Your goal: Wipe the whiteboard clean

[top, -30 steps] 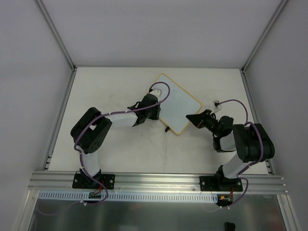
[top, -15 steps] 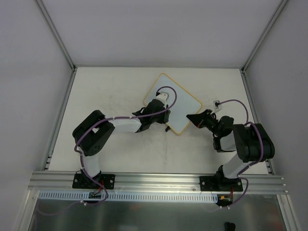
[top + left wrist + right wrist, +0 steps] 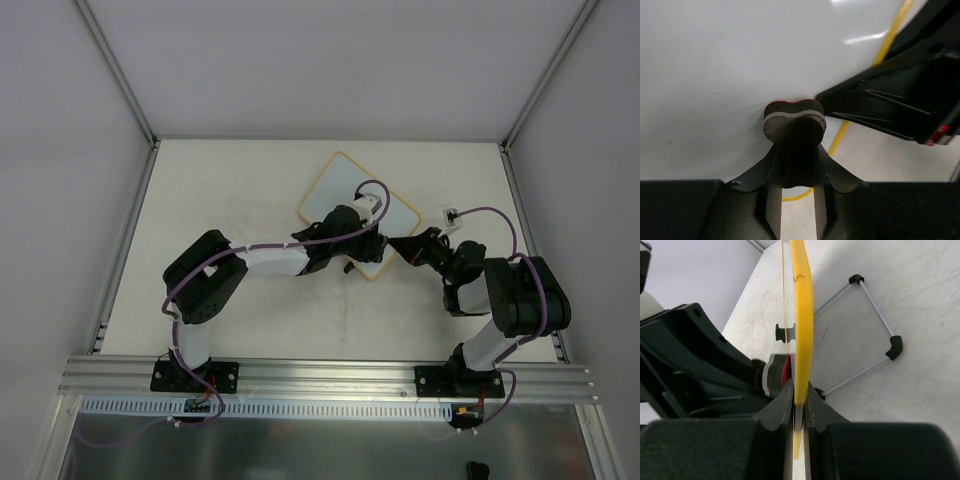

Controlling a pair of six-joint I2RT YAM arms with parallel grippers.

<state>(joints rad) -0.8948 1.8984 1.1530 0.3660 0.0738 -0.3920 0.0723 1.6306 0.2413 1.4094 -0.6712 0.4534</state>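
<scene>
The whiteboard (image 3: 335, 185) lies tilted like a diamond at the middle of the table, and the white face (image 3: 715, 75) I can see carries no marks. My left gripper (image 3: 372, 243) reaches over its lower right part, shut on a small dark eraser (image 3: 795, 117) with a red layer. The eraser presses on the board near the yellow frame. My right gripper (image 3: 398, 243) is shut on the board's frame (image 3: 802, 300) midway along its lower right edge, close beside the eraser (image 3: 782, 372). In the wrist views the left gripper (image 3: 795, 150) and right gripper (image 3: 799, 395) both show closed jaws.
A thin wire stand (image 3: 879, 315) with black ends lies on the table behind the board. A small white connector (image 3: 450, 213) on a purple cable sits right of the board. Grey walls and metal rails (image 3: 125, 250) border the table.
My left arm has swept the eraser across the board from its left side to the lower right edge, next to the right gripper. The right arm and the board have not moved.
</scene>
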